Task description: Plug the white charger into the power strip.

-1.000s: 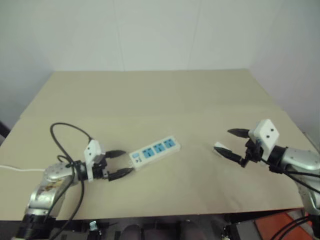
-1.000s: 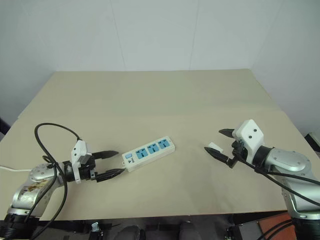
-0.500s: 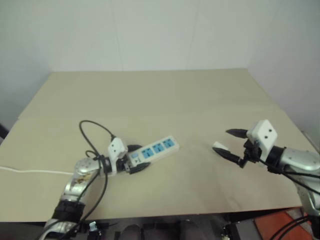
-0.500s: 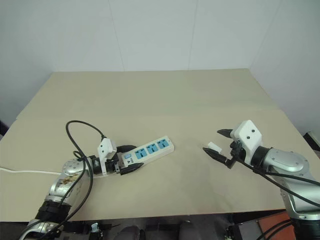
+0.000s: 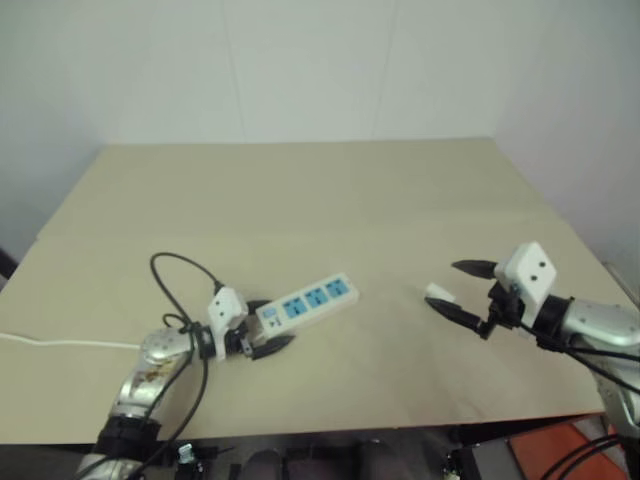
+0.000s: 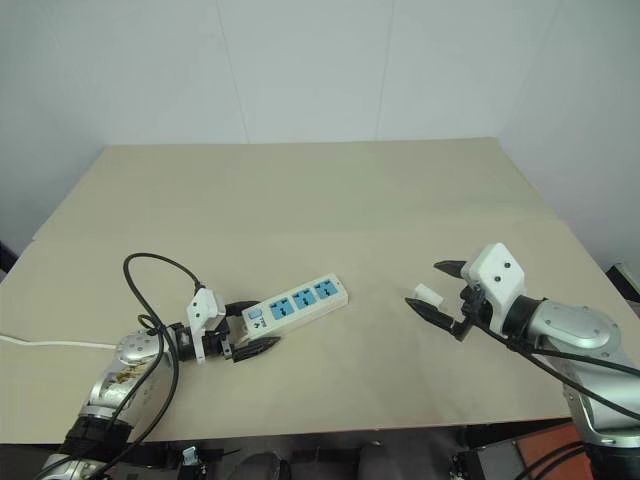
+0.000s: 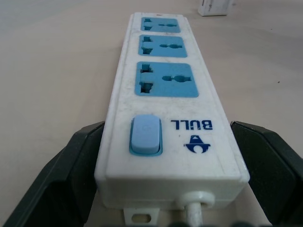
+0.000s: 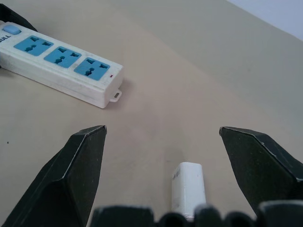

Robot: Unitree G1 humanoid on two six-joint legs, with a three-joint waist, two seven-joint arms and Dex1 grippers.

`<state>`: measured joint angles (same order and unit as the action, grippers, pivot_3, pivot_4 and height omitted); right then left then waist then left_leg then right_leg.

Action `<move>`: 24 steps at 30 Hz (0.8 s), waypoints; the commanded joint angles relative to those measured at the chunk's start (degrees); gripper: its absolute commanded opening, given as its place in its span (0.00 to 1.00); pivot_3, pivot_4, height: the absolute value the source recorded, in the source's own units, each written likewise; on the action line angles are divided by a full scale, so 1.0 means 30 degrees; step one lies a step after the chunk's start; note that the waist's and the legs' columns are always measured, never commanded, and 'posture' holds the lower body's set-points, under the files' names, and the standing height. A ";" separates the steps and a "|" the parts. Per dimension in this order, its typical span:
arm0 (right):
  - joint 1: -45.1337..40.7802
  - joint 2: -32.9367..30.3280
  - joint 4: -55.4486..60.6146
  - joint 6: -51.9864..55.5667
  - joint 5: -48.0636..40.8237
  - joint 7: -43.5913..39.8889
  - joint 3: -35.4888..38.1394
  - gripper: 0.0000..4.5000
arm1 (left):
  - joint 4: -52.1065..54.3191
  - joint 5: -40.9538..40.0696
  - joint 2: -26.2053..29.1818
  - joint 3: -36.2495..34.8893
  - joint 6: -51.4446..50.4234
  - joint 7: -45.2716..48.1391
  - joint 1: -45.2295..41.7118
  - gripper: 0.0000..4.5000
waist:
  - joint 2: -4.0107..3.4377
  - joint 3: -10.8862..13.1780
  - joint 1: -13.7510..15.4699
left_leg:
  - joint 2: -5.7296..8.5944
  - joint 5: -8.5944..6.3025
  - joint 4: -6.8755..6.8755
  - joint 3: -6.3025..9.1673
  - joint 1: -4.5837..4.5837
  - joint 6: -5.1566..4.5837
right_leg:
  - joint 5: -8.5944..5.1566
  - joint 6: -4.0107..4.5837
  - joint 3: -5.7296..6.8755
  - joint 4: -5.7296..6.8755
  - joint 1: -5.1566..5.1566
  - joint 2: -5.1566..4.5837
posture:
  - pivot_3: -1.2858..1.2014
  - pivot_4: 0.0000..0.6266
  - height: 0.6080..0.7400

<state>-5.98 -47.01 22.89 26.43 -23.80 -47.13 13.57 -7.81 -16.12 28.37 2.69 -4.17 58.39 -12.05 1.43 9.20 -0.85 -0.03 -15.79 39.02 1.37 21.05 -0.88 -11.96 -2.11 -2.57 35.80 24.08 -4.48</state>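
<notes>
white charger [image 6: 426, 294] lies flat on the tan table [image 6: 330, 190], right of centre, at about 3 o'clock from the power strip [image 6: 295, 304] and well apart from it; not plugged in; in the right wrist view it sits low between the two black fingers, long side pointing away from the camera

power strip lies diagonally near table centre-left, three blue socket faces up, switch end at its 8 o'clock end, far end toward 2 o'clock; blue switch [image 7: 145, 134] and printed logo next to it clear in the left wrist view (cord stub exits that same end); thin white cord [image 6: 45, 344] runs off toward the table's left edge at 9 o'clock

left gripper [image 6: 250, 328] is at the strip's switch end, fingers spread wide, one on each long side of the strip; left wrist view shows the dark fingers [image 7: 57, 179] flanking the casing, close beside it, contact cannot be told; not clamped

right gripper [image 6: 444, 292] at the table's right side, fingers wide apart, charger between the tips as seen from the head views; holding nothing; whether a tip touches the charger cannot be told

black cable [image 6: 150, 275] loops over the left arm; table backs onto a plain white wall [image 6: 300, 70] at 12 o'clock
</notes>
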 commanded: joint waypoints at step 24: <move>-0.7550 -0.0666 -0.5343 0.3733 0.0654 -0.0066 -0.2341 1.00 | -0.2605 0.0674 -0.0747 0.3181 0.2752 0.6710 -0.3907 0.74 | -0.0145 -0.0073 0.0059 | 0.0017 -0.0029 -0.0020 0.0010 0.0012 -0.0051 | -0.0002 -0.0022 0.0036 -0.0231 -0.0124 -0.0012 | 0.52 0.24 1.00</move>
<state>-26.74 -49.02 6.79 34.02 -21.57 -48.92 6.76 -16.56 -13.72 26.03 11.46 1.62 77.12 -23.75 0.99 8.98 -0.67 0.03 -15.88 38.98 1.39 21.25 -1.04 -11.95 -2.17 -2.48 35.16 23.98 -4.52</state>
